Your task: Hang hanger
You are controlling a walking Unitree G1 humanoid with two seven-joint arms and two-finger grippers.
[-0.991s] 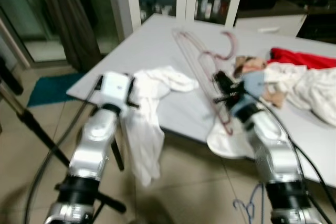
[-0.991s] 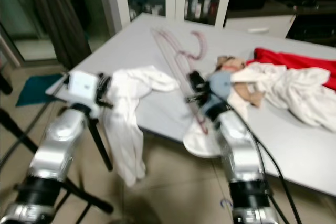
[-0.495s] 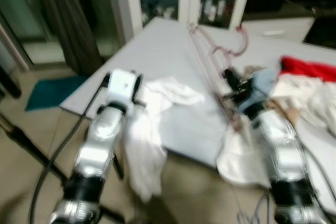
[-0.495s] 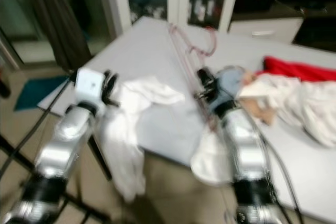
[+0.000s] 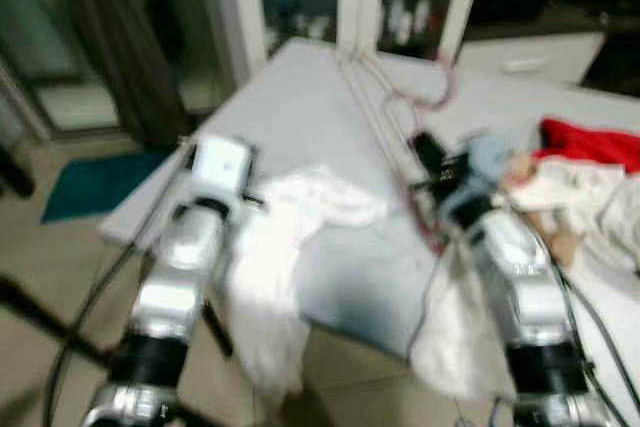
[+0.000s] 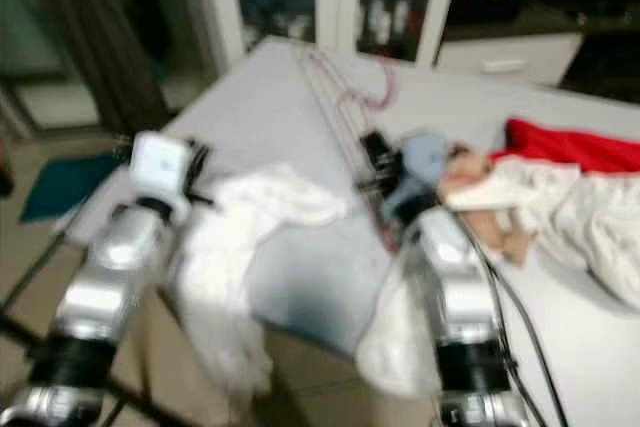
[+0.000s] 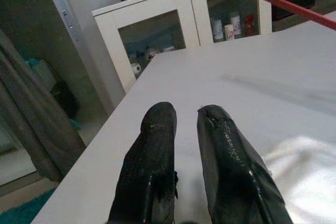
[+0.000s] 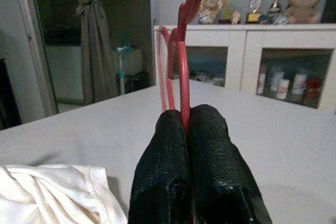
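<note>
A pink-red wire hanger (image 5: 385, 112) slants up over the white table (image 5: 300, 97), its hook toward the far side. My right gripper (image 5: 432, 162) is shut on its lower part; in the right wrist view the hanger (image 8: 184, 51) rises from between the pressed fingers (image 8: 210, 129). A white garment (image 5: 455, 332) droops off the table edge below my right arm. My left gripper (image 7: 186, 111) hovers over the table's near left corner, fingers almost together with nothing seen between the tips. Beside it a white cloth (image 5: 300, 217) lies on the table and hangs over the edge.
A heap of white (image 5: 585, 192) and red (image 5: 595, 142) clothes covers the table's right side. A white cabinet with glass doors (image 5: 340, 2) stands behind the table. Dark curtains (image 5: 120, 37) and a teal mat (image 5: 90, 182) are at the left. Cables and a black stand leg (image 5: 40, 317) cross the floor.
The whole picture has shifted and blurred, so the camera moved. The hanger stays in my right gripper, and both arms have moved some way across the table.
</note>
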